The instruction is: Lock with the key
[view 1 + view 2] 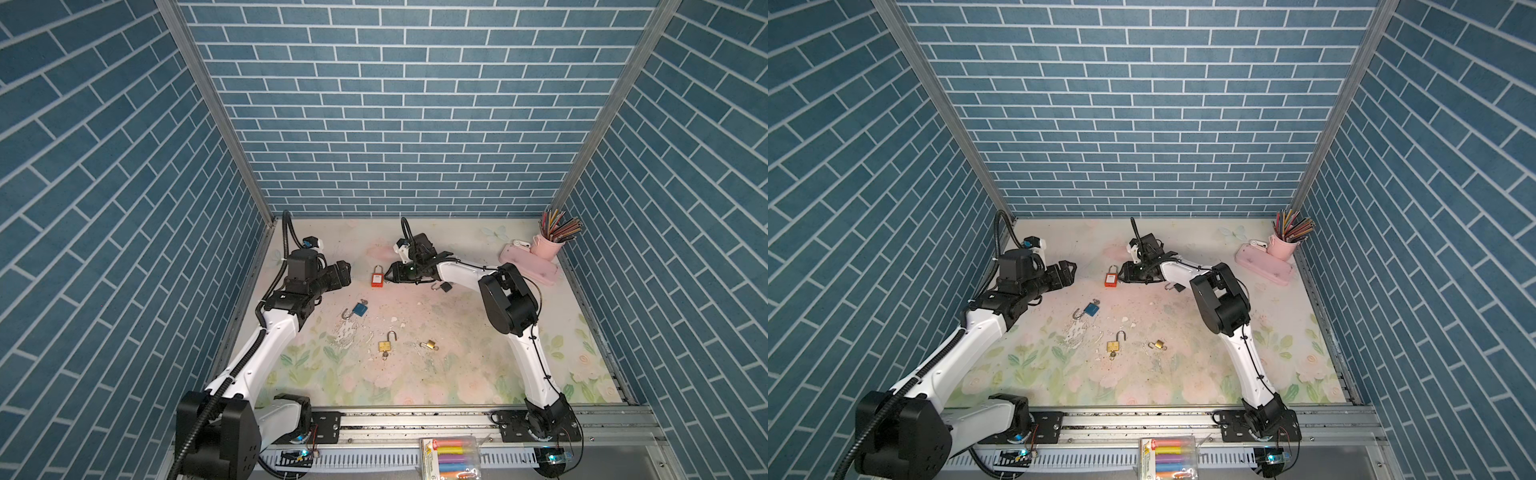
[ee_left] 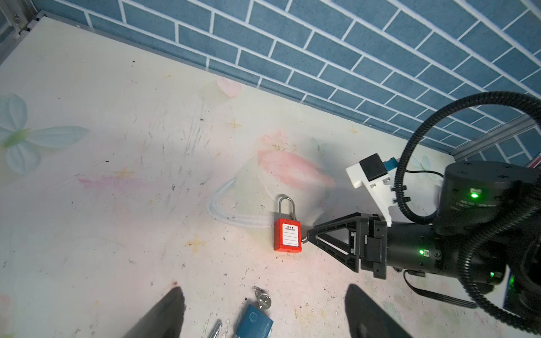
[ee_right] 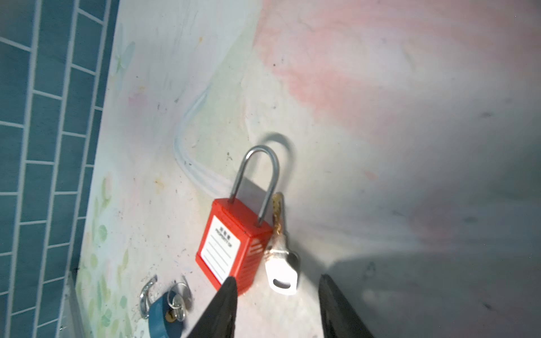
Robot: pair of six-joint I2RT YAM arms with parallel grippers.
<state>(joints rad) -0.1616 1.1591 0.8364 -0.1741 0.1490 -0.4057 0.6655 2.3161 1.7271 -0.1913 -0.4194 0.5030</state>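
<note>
Beside the red padlock [image 3: 231, 248], only wrist views show the key [image 3: 281, 272]; right fingers [image 3: 219, 307] part-open, empty; left fingers [image 2: 164, 313] wide.

Red padlock [image 2: 287, 238] sticker: "PROPERTY OF" on the white front label; the small Chinese characters above it are too fine to read, and ruled lines sit beneath.
Blue padlock [image 2: 254, 323] face: round emblem and edge print, illegible.
Marker box [image 1: 426, 455] flap: one digit, apparently "6".
Right arm [image 2: 480, 202] housing: blurred print, unreadable.
</note>
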